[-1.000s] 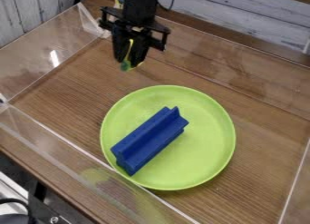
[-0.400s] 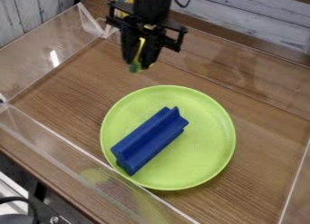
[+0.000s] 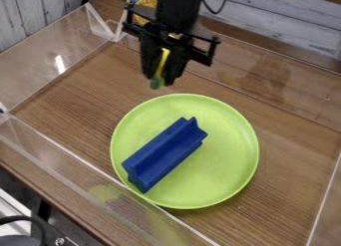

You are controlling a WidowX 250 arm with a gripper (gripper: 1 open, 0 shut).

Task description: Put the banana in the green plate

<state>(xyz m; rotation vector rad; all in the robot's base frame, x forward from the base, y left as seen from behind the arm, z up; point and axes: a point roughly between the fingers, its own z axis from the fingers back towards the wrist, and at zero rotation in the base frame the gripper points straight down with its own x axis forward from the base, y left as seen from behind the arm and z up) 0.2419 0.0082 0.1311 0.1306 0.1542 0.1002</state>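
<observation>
A small yellow banana (image 3: pixel 163 67) with a greenish tip hangs upright between the black fingers of my gripper (image 3: pixel 164 69), which is shut on it. It is held in the air just beyond the far rim of the lime-green plate (image 3: pixel 226 130). The plate lies on the wooden table in the middle of the view. A long blue angular block (image 3: pixel 166 152) lies across the plate, towards its near left side.
Clear plastic walls (image 3: pixel 54 61) fence the wooden table on the left, front and right. A pale plank wall runs along the back.
The gripper has carried the banana to the right and towards the camera, rising a little, so it now hangs close to the plate's far rim.
</observation>
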